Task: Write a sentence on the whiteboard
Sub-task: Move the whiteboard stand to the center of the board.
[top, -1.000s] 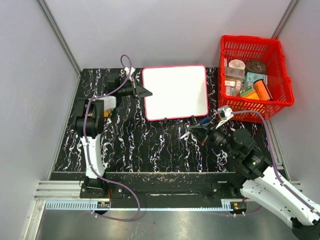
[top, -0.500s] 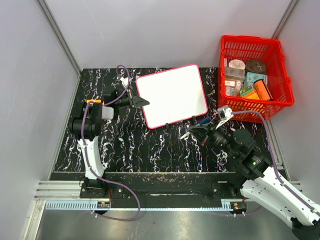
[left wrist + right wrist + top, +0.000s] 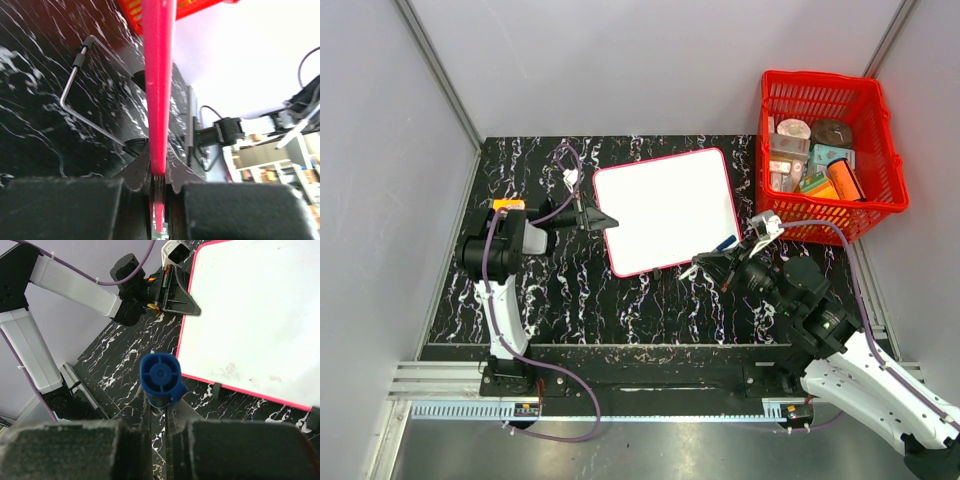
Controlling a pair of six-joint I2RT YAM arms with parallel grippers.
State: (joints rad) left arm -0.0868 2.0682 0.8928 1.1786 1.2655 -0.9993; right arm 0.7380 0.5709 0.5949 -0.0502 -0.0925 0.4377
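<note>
The whiteboard (image 3: 667, 210) has a red-pink frame and is held skewed above the black marbled table. Its white face is blank, with only faint smudges, and no sentence shows on it. My left gripper (image 3: 604, 220) is shut on the board's left edge. In the left wrist view the red frame (image 3: 159, 75) runs straight into the closed jaws of the left gripper (image 3: 159, 176). My right gripper (image 3: 716, 262) is shut on a blue-capped marker (image 3: 159, 377), just off the board's near right corner. The board (image 3: 250, 315) fills the upper right of the right wrist view.
A red basket (image 3: 825, 92) holding several small items stands at the far right, close to the board's right edge. A bent wire stand leg (image 3: 80, 100) shows under the board. Grey walls close in the table at the left, back and right.
My left gripper has pulled the whiteboard nearer and turned it counter-clockwise, so it now sits skewed. My right gripper with the marker has stayed still.
</note>
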